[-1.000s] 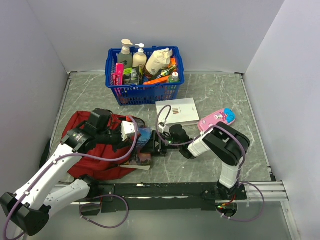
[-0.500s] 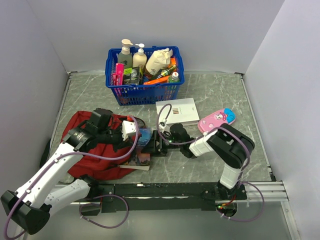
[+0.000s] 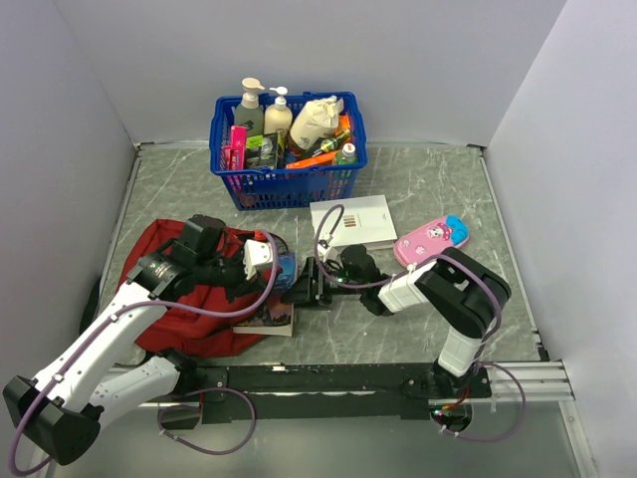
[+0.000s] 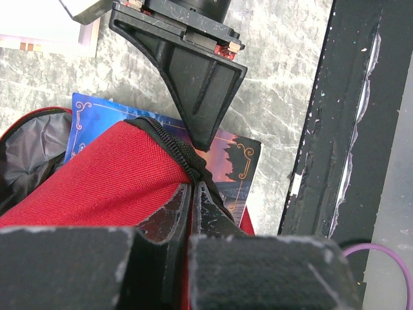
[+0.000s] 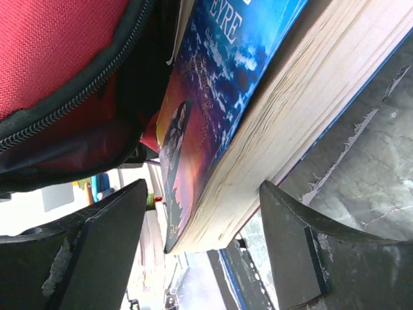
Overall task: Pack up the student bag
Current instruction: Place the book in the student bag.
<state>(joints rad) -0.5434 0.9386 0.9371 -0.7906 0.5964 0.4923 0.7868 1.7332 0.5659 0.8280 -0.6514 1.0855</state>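
The student bag (image 3: 184, 299) lies at the front left, dark red with a black zipper rim (image 4: 184, 152) and grey lining (image 4: 32, 148). My left gripper (image 4: 191, 187) is shut on that zipper rim, holding the mouth up; in the top view this left gripper (image 3: 277, 269) sits at the bag's right edge. A thick book with a blue and sunset cover (image 5: 258, 97) lies half under the rim (image 3: 277, 317). My right gripper (image 5: 203, 186) is open and straddles the book's page edge, a small gap at each finger. From above, the right gripper (image 3: 302, 286) is just right of the bag.
A blue basket (image 3: 287, 184) of bottles stands at the back. A white book (image 3: 353, 221) and a pink pencil case (image 3: 431, 237) lie right of centre. A black rail (image 3: 328, 378) runs along the near edge. Walls close in on three sides.
My right gripper has moved up a little with its jaws narrowing round the book, and the book sits slightly further under the rim. The left gripper keeps its hold.
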